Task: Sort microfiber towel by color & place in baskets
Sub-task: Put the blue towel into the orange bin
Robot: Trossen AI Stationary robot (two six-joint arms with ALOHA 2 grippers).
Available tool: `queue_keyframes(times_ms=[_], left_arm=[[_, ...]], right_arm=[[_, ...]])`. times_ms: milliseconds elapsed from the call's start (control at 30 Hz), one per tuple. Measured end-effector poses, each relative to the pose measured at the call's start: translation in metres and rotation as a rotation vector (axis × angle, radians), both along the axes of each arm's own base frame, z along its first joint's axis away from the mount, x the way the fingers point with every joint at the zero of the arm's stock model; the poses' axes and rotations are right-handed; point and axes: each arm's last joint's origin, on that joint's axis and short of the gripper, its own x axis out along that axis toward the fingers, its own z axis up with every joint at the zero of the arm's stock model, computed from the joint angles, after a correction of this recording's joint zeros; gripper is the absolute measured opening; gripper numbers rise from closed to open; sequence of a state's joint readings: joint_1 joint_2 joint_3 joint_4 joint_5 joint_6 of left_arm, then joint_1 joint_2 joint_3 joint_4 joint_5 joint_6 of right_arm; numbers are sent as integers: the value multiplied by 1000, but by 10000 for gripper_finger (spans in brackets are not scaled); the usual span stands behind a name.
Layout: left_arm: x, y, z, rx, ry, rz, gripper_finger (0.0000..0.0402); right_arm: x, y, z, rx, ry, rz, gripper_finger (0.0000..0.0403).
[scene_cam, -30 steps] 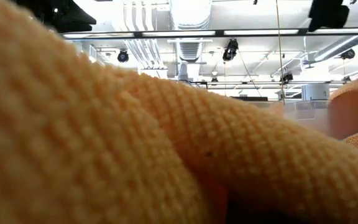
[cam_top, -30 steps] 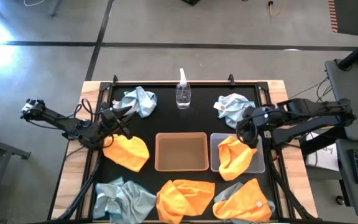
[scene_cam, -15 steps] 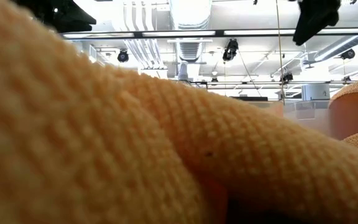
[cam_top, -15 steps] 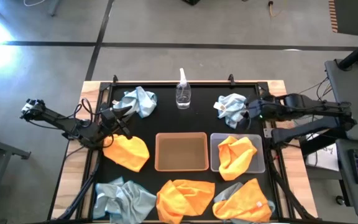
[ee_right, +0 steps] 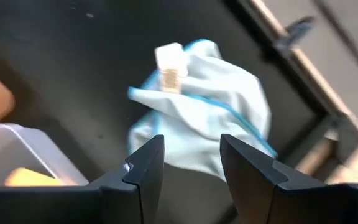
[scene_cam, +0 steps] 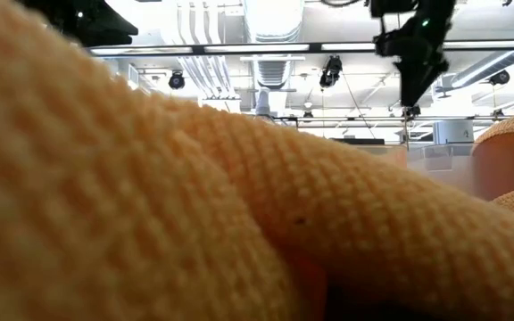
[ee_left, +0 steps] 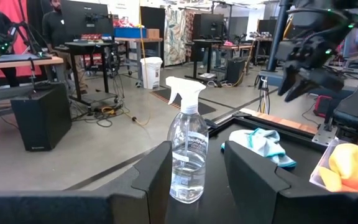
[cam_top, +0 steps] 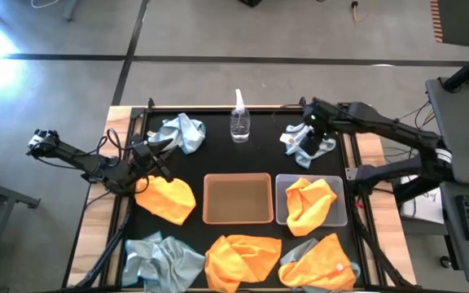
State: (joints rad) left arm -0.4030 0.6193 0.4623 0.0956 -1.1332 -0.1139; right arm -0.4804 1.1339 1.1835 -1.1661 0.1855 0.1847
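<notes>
My right gripper [cam_top: 306,134] hovers open over a pale blue-grey towel [ee_right: 197,106] lying crumpled on the black mat at the far right [cam_top: 300,142], touching nothing. My left gripper [cam_top: 159,146] is open and empty at the left, between a blue-grey towel [cam_top: 181,130] and an orange towel [cam_top: 168,198]. The tan-brown basket [cam_top: 237,218] stands mid-table. The translucent grey basket [cam_top: 339,213] beside it holds an orange towel [cam_top: 308,203]. Near the front edge lie a blue-grey towel [cam_top: 161,259] and two orange towels [cam_top: 243,259], [cam_top: 320,260].
A small clear spray bottle [cam_top: 239,122] stands at the far middle of the mat, straight ahead of my left gripper [ee_left: 197,149]. An orange towel [scene_cam: 194,196] fills most of the low view. Bare mat lies between the baskets and the bottle.
My right gripper has moved from over the grey basket toward the table's far edge and now stands over the far-right blue-grey towel. The orange towel stays in the grey basket. My left arm has kept still.
</notes>
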Motion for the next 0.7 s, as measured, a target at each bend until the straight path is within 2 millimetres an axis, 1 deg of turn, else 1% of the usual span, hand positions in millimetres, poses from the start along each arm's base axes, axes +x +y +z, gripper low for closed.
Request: queue_keyframes(times_ms=[100,300,567,700], left_arm=[[0,0,0,1,3,0,132],[0,0,-3,14,33,0,132],[0,0,-4,21,50,0,132],[0,0,-6,28,66,-3,132]], right_arm=[[7,-14,-8,36,-10,8,151],[12,-36,-25,71,68,-24,151],[18,-53,-44,116,148,-32,151],[22,-59,-56,148,195,-31,151]])
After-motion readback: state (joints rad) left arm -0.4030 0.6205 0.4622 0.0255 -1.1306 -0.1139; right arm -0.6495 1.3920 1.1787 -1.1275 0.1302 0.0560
